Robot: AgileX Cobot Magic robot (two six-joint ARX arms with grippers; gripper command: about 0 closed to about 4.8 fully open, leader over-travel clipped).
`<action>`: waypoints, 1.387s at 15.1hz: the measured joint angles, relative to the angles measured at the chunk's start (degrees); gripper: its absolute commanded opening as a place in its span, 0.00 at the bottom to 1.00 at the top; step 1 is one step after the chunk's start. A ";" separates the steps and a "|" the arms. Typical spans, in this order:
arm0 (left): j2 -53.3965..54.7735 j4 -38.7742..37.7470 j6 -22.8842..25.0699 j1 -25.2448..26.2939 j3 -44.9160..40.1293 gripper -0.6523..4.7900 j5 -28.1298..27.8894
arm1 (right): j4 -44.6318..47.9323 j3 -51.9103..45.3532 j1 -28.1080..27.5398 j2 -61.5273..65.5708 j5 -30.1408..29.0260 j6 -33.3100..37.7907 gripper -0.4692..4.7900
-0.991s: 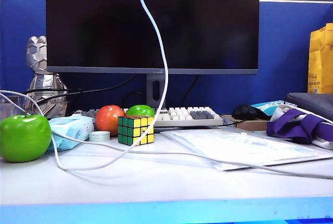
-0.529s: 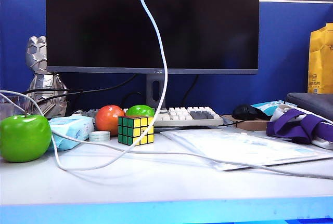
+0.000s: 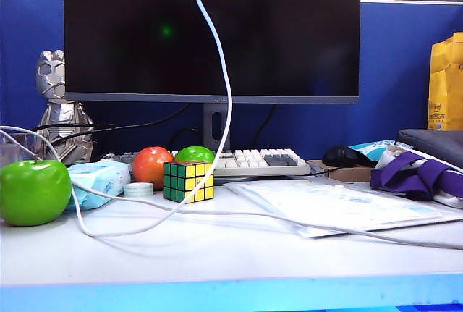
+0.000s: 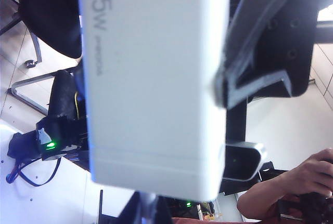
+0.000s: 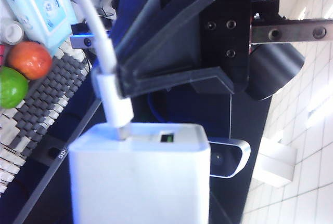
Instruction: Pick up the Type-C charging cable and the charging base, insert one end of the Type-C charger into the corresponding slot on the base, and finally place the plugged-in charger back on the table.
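The white charging base (image 5: pixel 138 177), marked 65W (image 4: pixel 151 83), is held in the air, clear of the table (image 3: pixel 231 254). My right gripper (image 4: pixel 151 94) is shut on it; one black finger (image 4: pixel 250 78) presses its side. In the right wrist view its own jaws are hidden behind the base. My left gripper (image 5: pixel 106 81) is shut on the white plug (image 5: pixel 115 104) of the Type-C charging cable (image 3: pixel 221 58). The plug's metal tip meets a slot in the base's end face. The cable hangs down before the monitor and loops over the table. Both grippers are above the exterior view.
On the table stand a green apple (image 3: pixel 34 191), a pale blue tissue pack (image 3: pixel 101 180), a Rubik's cube (image 3: pixel 189 181), a red fruit (image 3: pixel 152 166), a keyboard (image 3: pixel 257 161) and a clear plastic sleeve (image 3: pixel 325 207). A monitor (image 3: pixel 289 30) stands behind; a purple-strapped bag (image 3: pixel 419 174) lies right.
The hanging stretch of cable has swayed very slightly to the left. Nothing on the table has moved.
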 measured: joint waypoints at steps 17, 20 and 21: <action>-0.24 3.54 -5.20 0.02 0.00 0.11 -0.15 | 1.90 0.00 -0.26 0.09 -1.79 1.62 0.08; -0.24 3.61 -5.33 0.02 0.00 0.11 -0.46 | 1.88 0.00 -0.26 0.17 -2.08 2.01 0.08; -0.24 3.61 -5.35 0.02 0.00 0.11 -0.24 | 1.88 0.00 -0.28 0.15 -2.62 1.49 0.08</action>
